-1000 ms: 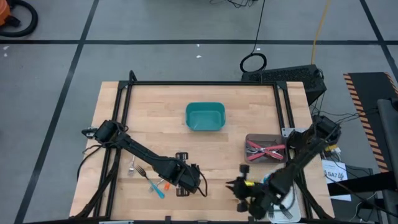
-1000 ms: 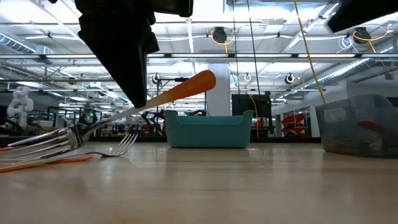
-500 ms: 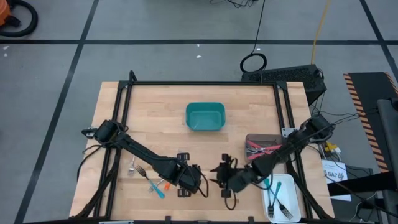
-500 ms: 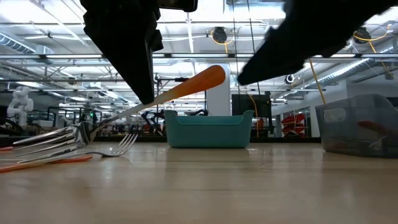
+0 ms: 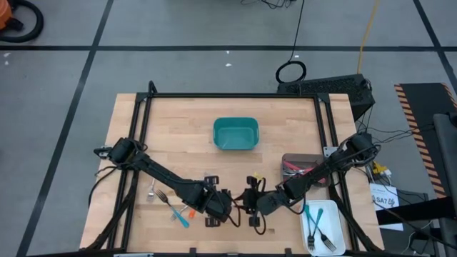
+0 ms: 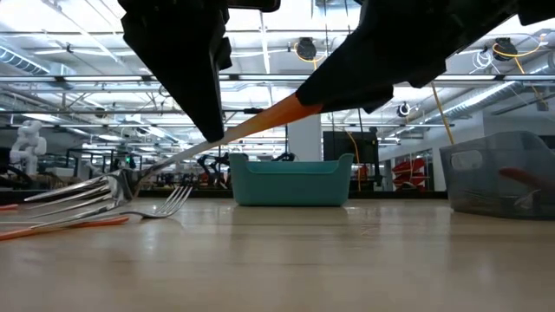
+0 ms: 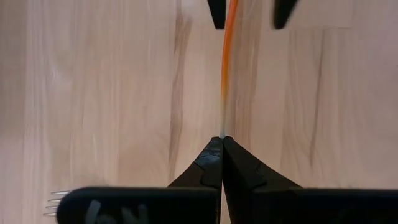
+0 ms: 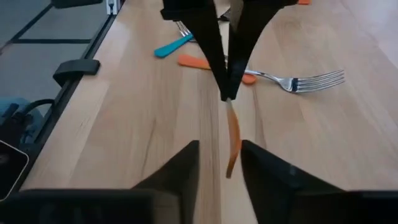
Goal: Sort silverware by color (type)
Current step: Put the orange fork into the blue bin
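- I see my left hand (image 5: 227, 205) low over the front middle of the light wooden tabletop (image 5: 186, 128). Its two dark fingers are pinched tight on a small fork with an orange plastic handle (image 8: 232, 140) and silver metal prongs.
- The fork is up in the air, not lying down. In the low view its orange handle (image 6: 269, 118) points up and toward my right arm, and the prong end hangs down on the far side of my left hand.
- My right hand (image 5: 251, 203) is right next to the left one, facing it. Its fingers are apart, one on each side of the orange tip. I cannot see them touching it.
- So the fork's long line runs straight from one hand into the other. My right hand is already at the free end.
- I think this is a hand-over. My right hand should squeeze the handle before my left lets go.
- More forks lie on the tabletop (image 8: 292, 81) behind my left hand, one with a light blue handle (image 8: 173, 45).
- A teal tub (image 5: 235, 134), a grey bin with red-handled forks (image 5: 303, 170) and a white tray with blue-handled forks (image 5: 319, 225) wait close by.
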You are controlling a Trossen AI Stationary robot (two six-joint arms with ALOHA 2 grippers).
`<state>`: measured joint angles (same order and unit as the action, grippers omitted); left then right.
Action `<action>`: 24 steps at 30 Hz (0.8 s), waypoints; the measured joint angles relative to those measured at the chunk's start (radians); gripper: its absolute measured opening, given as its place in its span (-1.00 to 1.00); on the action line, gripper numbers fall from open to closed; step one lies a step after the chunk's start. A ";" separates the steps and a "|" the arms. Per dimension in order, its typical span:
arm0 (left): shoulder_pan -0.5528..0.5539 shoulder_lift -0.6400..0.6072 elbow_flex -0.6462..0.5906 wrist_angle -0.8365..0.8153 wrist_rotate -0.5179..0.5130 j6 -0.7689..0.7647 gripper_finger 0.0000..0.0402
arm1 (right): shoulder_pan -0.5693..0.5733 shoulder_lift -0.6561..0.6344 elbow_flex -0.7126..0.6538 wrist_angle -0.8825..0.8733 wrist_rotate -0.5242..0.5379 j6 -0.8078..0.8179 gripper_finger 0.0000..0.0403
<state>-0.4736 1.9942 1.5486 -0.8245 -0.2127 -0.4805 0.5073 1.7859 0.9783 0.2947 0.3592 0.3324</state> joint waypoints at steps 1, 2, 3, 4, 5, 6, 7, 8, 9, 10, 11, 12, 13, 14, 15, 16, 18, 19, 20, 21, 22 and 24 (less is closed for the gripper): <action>0.000 0.000 0.000 0.005 0.000 0.000 -0.98 | -0.001 0.000 0.000 -0.001 -0.002 0.003 -0.58; 0.000 0.000 0.000 0.008 0.000 0.000 -0.98 | -0.002 0.000 0.000 -0.005 -0.002 0.003 -0.69; 0.000 0.000 0.000 0.012 0.000 0.000 -0.98 | -0.002 0.000 0.000 -0.011 -0.002 0.003 -0.80; 0.000 0.000 0.000 0.017 0.002 0.000 -0.97 | -0.002 0.000 0.000 -0.017 0.002 -0.001 -0.89; -0.001 0.000 0.000 0.023 0.004 0.000 -0.97 | -0.002 0.000 0.000 -0.022 0.008 -0.005 -0.94; -0.002 0.000 0.000 0.026 0.003 0.000 -0.97 | -0.003 0.000 0.000 -0.023 0.007 -0.005 -0.94; -0.002 0.000 0.000 0.030 -0.001 0.000 -0.97 | -0.003 0.000 0.000 -0.023 0.006 -0.005 -0.94; -0.003 0.000 0.000 0.040 -0.014 -0.004 -0.97 | -0.003 0.000 0.000 -0.027 0.007 -0.005 -0.95; -0.006 0.000 0.000 0.050 -0.024 -0.011 -0.96 | -0.002 0.000 0.000 -0.032 0.008 -0.007 -0.96; -0.007 0.000 0.000 0.054 -0.038 -0.014 -0.95 | -0.002 0.000 0.001 -0.038 0.008 -0.011 -0.97; -0.007 0.000 0.000 0.056 -0.055 -0.020 -0.92 | -0.002 0.000 0.007 -0.055 0.006 -0.012 -0.97; -0.007 0.000 0.000 0.061 -0.067 -0.023 -0.89 | -0.002 0.000 0.015 -0.071 0.006 -0.012 -0.97; -0.007 0.000 0.000 0.067 -0.085 -0.026 -0.84 | -0.002 0.000 0.022 -0.089 0.006 -0.012 -0.97; -0.009 0.000 0.000 0.069 -0.107 -0.028 -0.79 | -0.002 0.000 0.029 -0.110 0.006 -0.014 -0.98; -0.010 0.000 0.000 0.069 -0.134 -0.031 -0.74 | -0.001 0.000 0.036 -0.125 0.007 -0.018 -0.98; -0.011 0.000 0.003 0.065 -0.160 -0.038 -0.68 | 0.001 0.000 0.043 -0.143 0.007 -0.022 -0.98; -0.017 0.000 0.026 0.035 -0.215 -0.069 -0.59 | 0.005 -0.007 0.055 -0.178 0.007 -0.037 -0.98; -0.020 0.000 0.044 0.008 -0.247 -0.090 -0.56 | 0.005 -0.013 0.059 -0.193 0.007 -0.041 -0.98; -0.024 0.000 0.066 -0.019 -0.276 -0.111 -0.53 | 0.006 -0.023 0.063 -0.208 0.006 -0.044 -0.98; -0.029 0.000 0.093 -0.040 -0.299 -0.130 -0.52 | 0.009 -0.037 0.063 -0.230 0.006 -0.052 -0.99; -0.036 0.000 0.122 -0.064 -0.318 -0.144 -0.51 | 0.010 -0.055 0.062 -0.253 0.005 -0.057 -0.99; -0.057 0.000 0.182 -0.113 -0.371 -0.157 -0.51 | 0.013 -0.096 0.062 -0.284 0.006 -0.061 -0.99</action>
<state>-0.5309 1.9942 1.7304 -0.9380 -0.5837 -0.6375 0.5198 1.6904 1.0405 0.0106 0.3649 0.2714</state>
